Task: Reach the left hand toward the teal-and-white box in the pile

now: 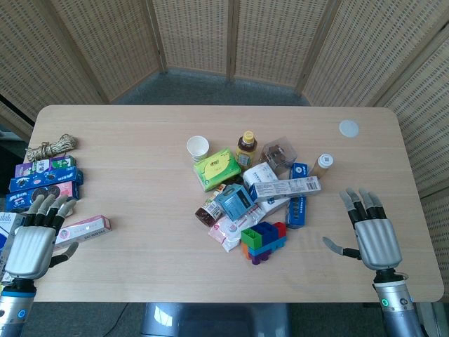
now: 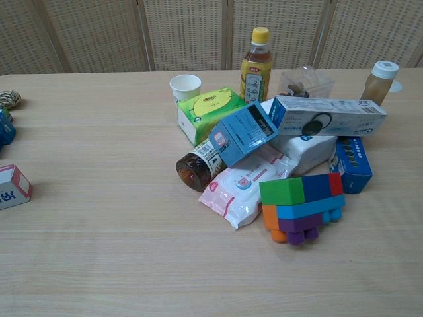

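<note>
The robot's left hand (image 1: 31,239) hovers over the near left edge of the pale wooden table (image 1: 140,140), fingers extended and slightly apart, holding nothing. It sits just beside a pink-and-white flat carton (image 1: 84,228) and near a stack of blue and pink boxes (image 1: 45,179); a coil of brown twine (image 1: 52,147) lies further back. The right hand (image 1: 372,235) is over the near right edge — fingers spread, thumb out to the side, empty.

The teal-and-white box (image 2: 243,132) sits in the middle of the pile at the table's centre, tilted, propped on a dark brown jar lying on its side (image 2: 198,165) and a pink-and-white wipes packet (image 2: 248,185). Behind it are a green tissue box (image 2: 208,112), a white paper cup (image 2: 185,86) and a yellow-capped drink bottle (image 2: 256,63). A long white-and-blue carton (image 2: 327,115) lies to its right, and a block of coloured plastic bricks (image 2: 304,205) stands nearest the camera. The left hand is well apart from the pile.
</note>
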You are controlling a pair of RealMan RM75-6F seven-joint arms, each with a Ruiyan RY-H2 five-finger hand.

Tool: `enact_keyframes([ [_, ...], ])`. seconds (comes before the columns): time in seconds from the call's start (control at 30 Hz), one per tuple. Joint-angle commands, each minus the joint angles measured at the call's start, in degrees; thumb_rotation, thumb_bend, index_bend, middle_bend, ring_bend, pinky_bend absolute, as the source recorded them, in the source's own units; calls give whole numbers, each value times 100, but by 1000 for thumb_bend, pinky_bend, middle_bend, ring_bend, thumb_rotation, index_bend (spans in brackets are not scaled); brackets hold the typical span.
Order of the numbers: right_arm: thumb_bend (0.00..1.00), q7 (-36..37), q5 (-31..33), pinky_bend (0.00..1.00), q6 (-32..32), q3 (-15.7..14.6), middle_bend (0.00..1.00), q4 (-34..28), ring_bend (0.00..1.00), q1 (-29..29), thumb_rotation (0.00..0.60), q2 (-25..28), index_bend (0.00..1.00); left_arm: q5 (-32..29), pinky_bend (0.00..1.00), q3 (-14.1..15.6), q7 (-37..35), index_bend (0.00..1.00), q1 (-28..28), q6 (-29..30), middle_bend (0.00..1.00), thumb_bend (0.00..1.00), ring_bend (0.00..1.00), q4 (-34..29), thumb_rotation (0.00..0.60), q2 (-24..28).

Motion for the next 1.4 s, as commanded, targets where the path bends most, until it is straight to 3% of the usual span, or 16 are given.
enact_keyframes([
  [0.03,192,2,42,0,-12,17,30,-11,0,-11,0,-15,0,-23,0,-12,10,149,-16,-47,127,276,37,-2,600,-1],
  [0.57,193,210,-30,0,109,8,30,-24,0,-121,0,-44,0,-13,0,-132,160,142,-160,-256,131,277,53,-118,600,-54],
  [0.8,193,233,2,0,40,25,30,-33,0,-103,0,-65,0,-355,0,-359,657,134,-683,-1014,132,274,70,-300,600,-449],
  [1.07,193,317,12,0,143,10,30,-61,0,-207,0,10,0,-1077,0,-729,1948,111,-1521,-1827,136,258,119,-290,600,-1536],
  [1.4,192,475,58,0,266,-36,30,-43,0,-381,0,119,0,-2058,0,-1254,2775,122,-2353,-2045,176,258,171,638,600,-3319],
])
